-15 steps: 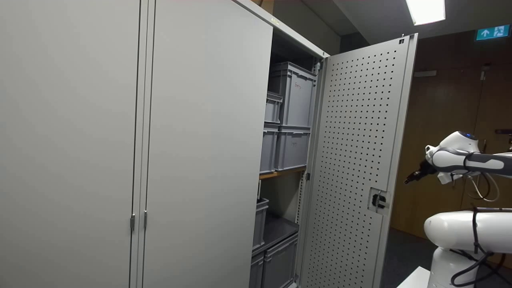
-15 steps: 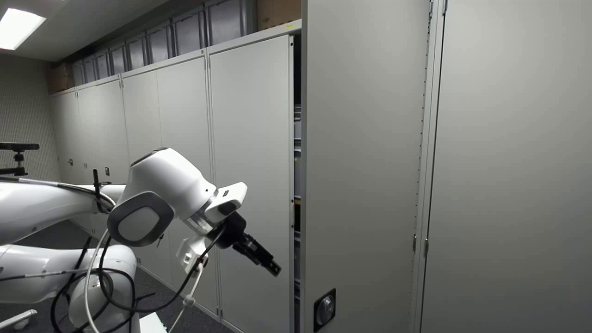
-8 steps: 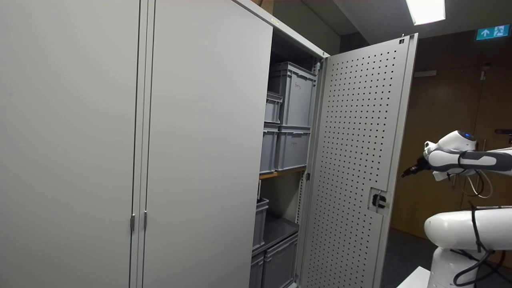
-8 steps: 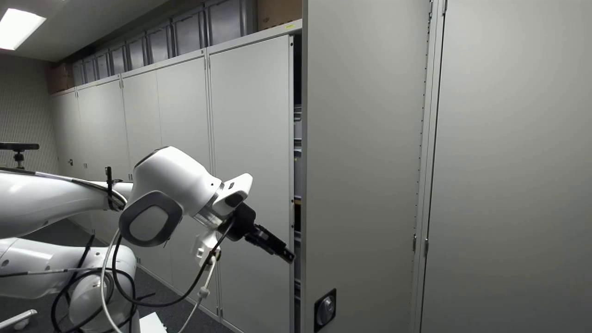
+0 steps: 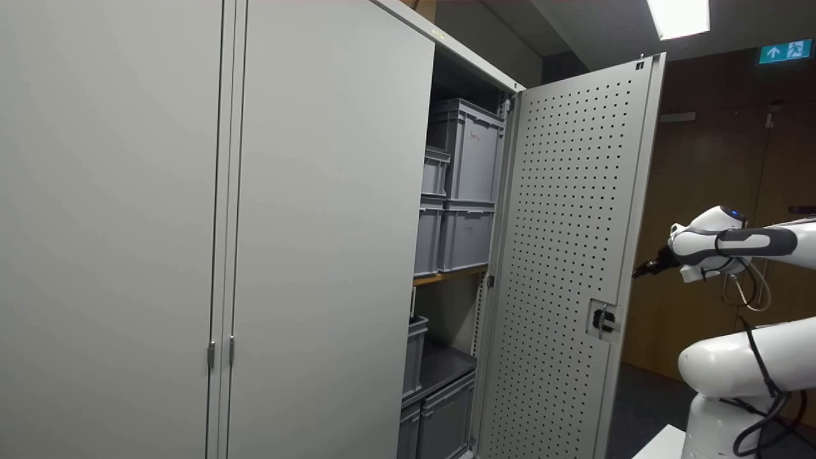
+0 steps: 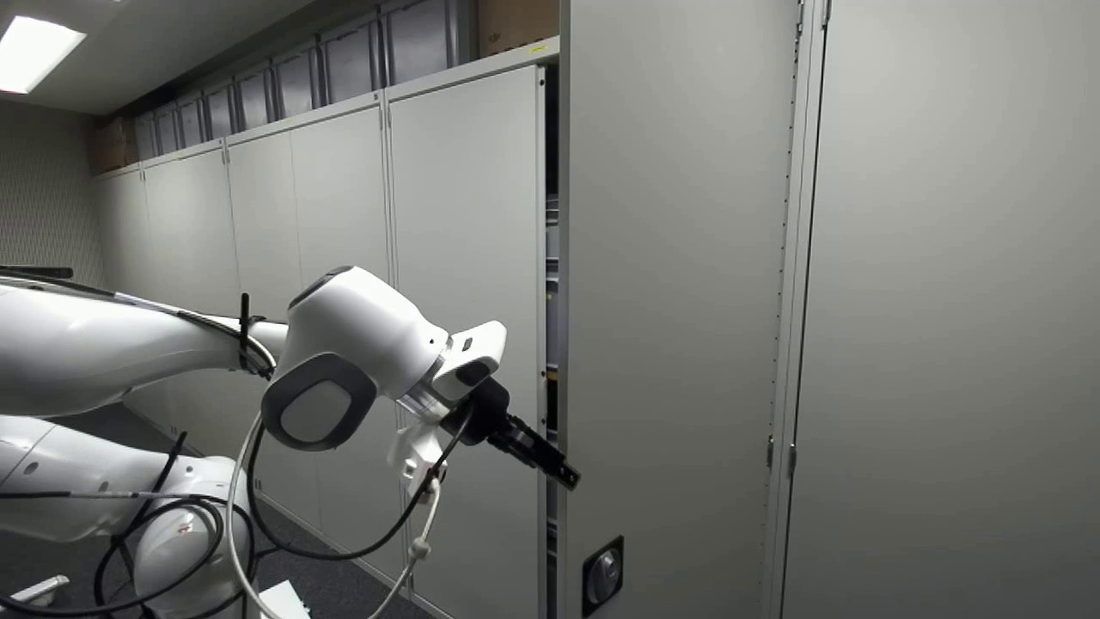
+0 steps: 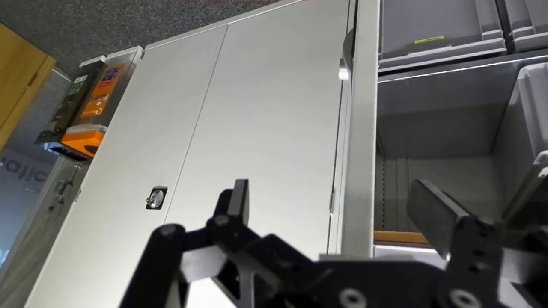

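Hovering near the open perforated cabinet door, the hand was spread wide; gray storage crates stood by the door's hinged side.

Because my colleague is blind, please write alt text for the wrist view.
Open, empty gripper in the foreground; the edge of an open cabinet door shows behind its gap. Closed doors are at picture left, grey bins at right.

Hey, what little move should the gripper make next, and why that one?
I'd probably ease the open gripper slightly toward the free edge of the cabinet door. In the wrist view, that edge shows between the spread fingers, which hold nothing. I can't tell whether they touch it, so a small, slow approach seems safest.
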Robot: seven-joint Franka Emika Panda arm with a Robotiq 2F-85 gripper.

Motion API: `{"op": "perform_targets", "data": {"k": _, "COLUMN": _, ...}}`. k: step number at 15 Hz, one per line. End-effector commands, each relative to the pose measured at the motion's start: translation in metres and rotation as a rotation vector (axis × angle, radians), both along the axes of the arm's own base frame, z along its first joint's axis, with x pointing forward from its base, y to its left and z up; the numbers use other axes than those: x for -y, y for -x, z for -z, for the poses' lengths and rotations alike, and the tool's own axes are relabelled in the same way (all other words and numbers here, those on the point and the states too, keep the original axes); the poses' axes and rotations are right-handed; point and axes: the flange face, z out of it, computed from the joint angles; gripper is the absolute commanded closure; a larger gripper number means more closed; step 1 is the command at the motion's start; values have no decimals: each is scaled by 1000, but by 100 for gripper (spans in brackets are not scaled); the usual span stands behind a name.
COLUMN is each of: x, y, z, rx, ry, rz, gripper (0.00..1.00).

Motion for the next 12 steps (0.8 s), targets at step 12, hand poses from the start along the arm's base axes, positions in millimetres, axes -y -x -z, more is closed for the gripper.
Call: {"op": "perform_targets", "data": {"k": 12, "x": 11, "y": -20, "z": 0, "rx": -19, "ry": -27, "rz": -7, "gripper": 0}}
